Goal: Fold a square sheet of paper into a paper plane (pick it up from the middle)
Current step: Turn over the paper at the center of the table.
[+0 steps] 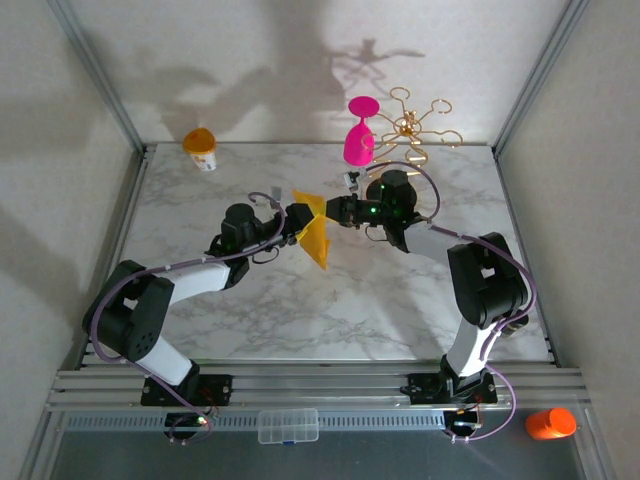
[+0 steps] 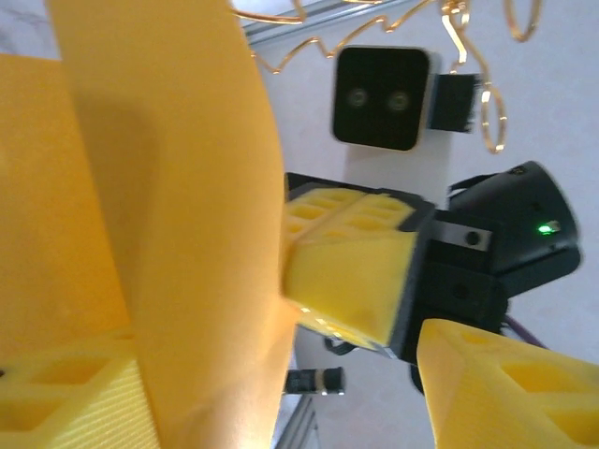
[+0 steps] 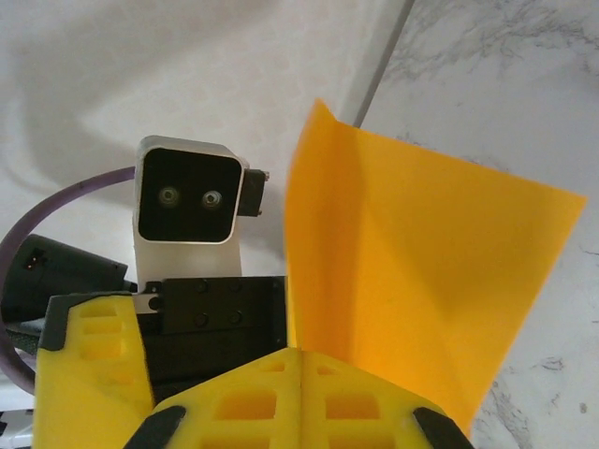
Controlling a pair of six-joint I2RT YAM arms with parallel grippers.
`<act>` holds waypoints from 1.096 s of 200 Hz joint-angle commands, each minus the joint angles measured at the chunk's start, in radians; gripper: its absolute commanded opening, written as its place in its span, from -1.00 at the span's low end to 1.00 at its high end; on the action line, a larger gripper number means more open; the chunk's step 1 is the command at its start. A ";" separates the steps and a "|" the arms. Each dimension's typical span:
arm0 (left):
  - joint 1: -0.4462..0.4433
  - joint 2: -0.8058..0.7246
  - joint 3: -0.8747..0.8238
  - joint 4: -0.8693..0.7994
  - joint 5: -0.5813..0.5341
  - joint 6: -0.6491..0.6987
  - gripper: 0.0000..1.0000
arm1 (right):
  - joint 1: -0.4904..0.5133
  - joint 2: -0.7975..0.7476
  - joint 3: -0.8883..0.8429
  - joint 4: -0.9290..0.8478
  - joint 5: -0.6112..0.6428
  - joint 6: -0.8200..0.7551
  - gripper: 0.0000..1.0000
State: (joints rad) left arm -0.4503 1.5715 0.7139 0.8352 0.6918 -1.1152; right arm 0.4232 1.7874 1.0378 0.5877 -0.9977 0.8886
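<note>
With the right gripper clamped on the square sheet of paper, close the wide-open left gripper squarely across its crease

table: white marble | walls: plain, pale, shadowed

Bright, even light from the near side; gold rack and pink goblet cast clear shadows up the back wall, bigger shadows beside them softer; left wrist close-up blurs the sheet of paper; right wrist sharper, paper glowing translucent.
</note>
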 commanded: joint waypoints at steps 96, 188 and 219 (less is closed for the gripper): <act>0.014 0.008 -0.037 0.143 0.018 -0.055 -0.20 | -0.030 -0.012 -0.045 0.137 -0.047 0.094 -0.87; 0.016 -0.005 0.050 -0.163 -0.061 0.069 -0.86 | -0.034 -0.088 0.019 -0.249 0.138 -0.191 -0.30; 0.014 -0.035 0.164 -0.565 -0.212 0.287 -0.87 | -0.034 -0.163 0.063 -0.531 0.463 -0.404 0.03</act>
State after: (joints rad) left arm -0.4423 1.5723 0.7803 0.6140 0.6182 -1.0264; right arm 0.3969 1.7069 1.0443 0.3138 -0.8143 0.7055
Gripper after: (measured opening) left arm 0.070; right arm 0.472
